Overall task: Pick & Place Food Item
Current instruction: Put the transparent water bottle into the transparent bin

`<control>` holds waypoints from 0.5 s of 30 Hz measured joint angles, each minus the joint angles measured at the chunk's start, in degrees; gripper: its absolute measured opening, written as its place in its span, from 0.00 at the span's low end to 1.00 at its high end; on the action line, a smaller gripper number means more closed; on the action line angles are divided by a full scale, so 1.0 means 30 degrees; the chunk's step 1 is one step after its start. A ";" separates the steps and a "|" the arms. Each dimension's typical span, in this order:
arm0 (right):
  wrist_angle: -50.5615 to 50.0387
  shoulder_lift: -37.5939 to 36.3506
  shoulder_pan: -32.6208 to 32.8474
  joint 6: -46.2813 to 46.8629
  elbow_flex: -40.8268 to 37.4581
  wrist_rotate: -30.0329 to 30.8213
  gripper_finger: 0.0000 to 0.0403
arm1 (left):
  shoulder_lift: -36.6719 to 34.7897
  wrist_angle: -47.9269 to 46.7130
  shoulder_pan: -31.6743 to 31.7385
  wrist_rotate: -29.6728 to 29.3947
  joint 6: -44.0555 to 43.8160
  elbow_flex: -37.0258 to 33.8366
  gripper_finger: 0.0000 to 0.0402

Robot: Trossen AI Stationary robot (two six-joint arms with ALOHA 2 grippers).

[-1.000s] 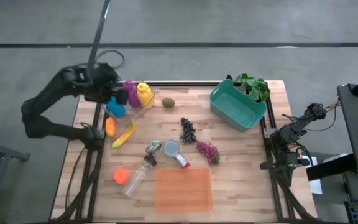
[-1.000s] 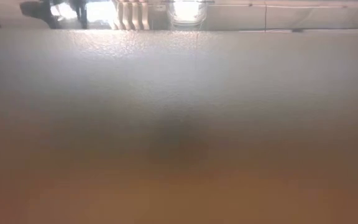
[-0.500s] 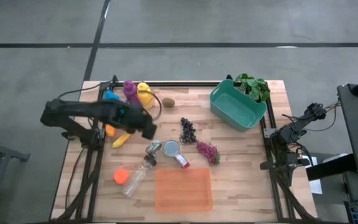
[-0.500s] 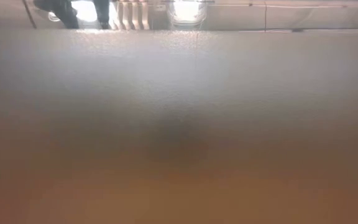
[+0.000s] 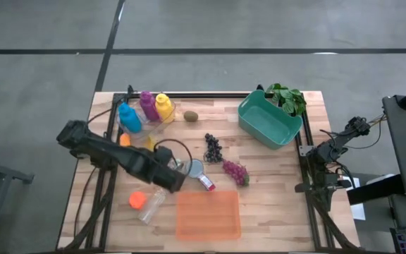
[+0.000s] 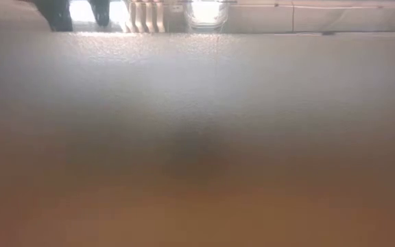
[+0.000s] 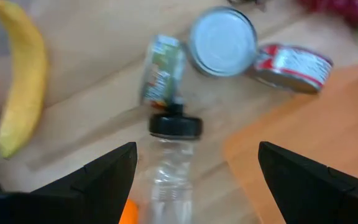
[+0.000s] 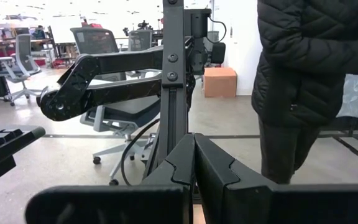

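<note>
My left gripper (image 5: 168,178) hangs open, pointing down, over a clear bottle with a black cap (image 7: 174,163) that lies on the table. Its fingers are still well above the bottle. Around it lie a banana (image 7: 23,74), a green-labelled can (image 7: 164,68), a silver-topped can (image 7: 222,40) and a red can (image 7: 293,64). A kiwi (image 5: 191,116), dark grapes (image 5: 212,147) and red grapes (image 5: 235,171) lie mid-table. My right gripper (image 8: 194,168) waits shut at the table's right edge.
A teal bin (image 5: 269,118) and a green plant (image 5: 287,97) stand at the far right. An orange board (image 5: 208,215) lies near the front. Blue (image 5: 128,117), purple (image 5: 148,104) and yellow (image 5: 164,107) bottles stand far left. A person stands beyond the table in the right wrist view.
My left gripper has swung from the coloured bottles at the far left toward the table's near edge and right, sinking as it went and rolling at the wrist. It now stands over the clear bottle and has stayed open.
</note>
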 joint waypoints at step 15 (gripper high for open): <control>0.0000 0.0000 0.0000 -0.0004 0.0003 0.0000 0.02 | 0.1244 0.2171 0.0368 0.1632 0.4174 -0.0740 0.85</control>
